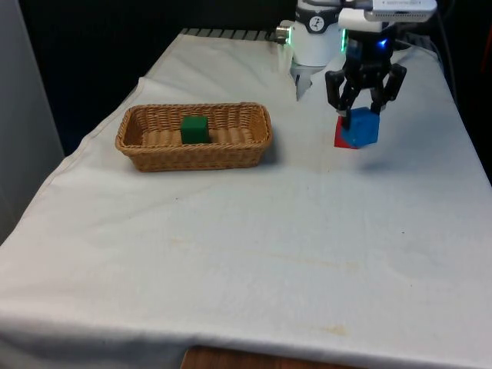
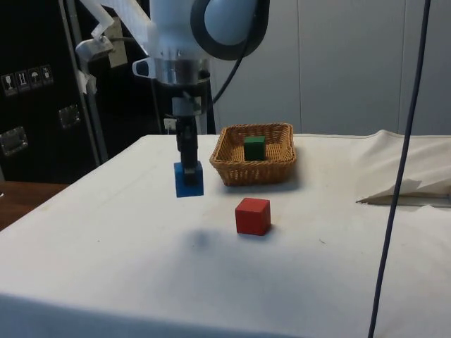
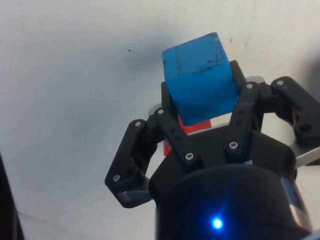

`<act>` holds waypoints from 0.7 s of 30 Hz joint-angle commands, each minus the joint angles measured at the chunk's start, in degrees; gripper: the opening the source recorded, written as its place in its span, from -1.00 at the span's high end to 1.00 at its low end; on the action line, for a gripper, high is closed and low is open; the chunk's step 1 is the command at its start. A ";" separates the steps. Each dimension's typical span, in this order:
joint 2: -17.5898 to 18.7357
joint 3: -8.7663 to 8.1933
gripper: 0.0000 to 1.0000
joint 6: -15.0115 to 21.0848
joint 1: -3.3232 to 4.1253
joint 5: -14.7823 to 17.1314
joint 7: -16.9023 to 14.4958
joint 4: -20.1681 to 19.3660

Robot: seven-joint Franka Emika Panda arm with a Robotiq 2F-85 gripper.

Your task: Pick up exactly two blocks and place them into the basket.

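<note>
Side view: the pincer (image 2: 187,163) is closed on the blue block (image 2: 189,179) and holds it clear of the worktop (image 2: 141,267), with a shadow on the cloth below. The red block (image 2: 253,215) sits on the worktop nearer this camera, apart from the lifted block. The basket (image 2: 257,169) stands beyond, with a green block (image 2: 254,148) already inside it.

In the front view, the blue block (image 1: 359,127) hangs from the pincer (image 1: 364,110) well toward the front view's right of the basket (image 1: 194,151), and it hides most of the red block (image 1: 340,139) behind it. The green block (image 1: 194,128) rests near the middle of the basket floor.

The wrist view shows the blue block (image 3: 200,77) tilted between the fingers (image 3: 175,131), gripped on two opposite faces near its upper part.

Handling, as a judgement: the block looks rigid and light, with flat, smooth faces. A grip across two parallel faces suits it; the tilt suggests it could pivot in the grip, so a steady carry is advisable. One block lies in the basket and this would make the second, so the red block should stay put.
</note>
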 commanded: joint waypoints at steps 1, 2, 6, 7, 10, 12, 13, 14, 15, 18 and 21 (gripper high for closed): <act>-0.52 0.46 0.97 0.52 -0.23 1.26 -0.40 -0.52; -0.63 0.52 0.97 0.57 -0.23 2.12 -0.46 -0.52; -0.92 0.57 0.97 0.34 -0.23 3.61 -0.46 -0.40; -0.40 0.11 0.97 0.06 0.00 2.41 0.00 0.00; -1.15 0.57 0.97 0.34 -0.23 5.16 -0.52 -0.29; -1.66 0.52 0.97 0.00 -0.46 5.90 -1.09 -0.40; -1.89 0.40 0.97 -0.11 -0.52 6.25 -1.32 -0.46; -2.12 0.29 0.97 -0.23 -0.57 6.59 -1.66 -0.52; -2.18 0.11 0.97 -0.34 -0.69 6.88 -2.01 -0.57; -2.41 -0.74 0.97 -0.63 -0.80 7.45 -3.15 -0.69; -2.41 -1.72 0.97 -0.63 -0.92 7.45 -3.95 -0.80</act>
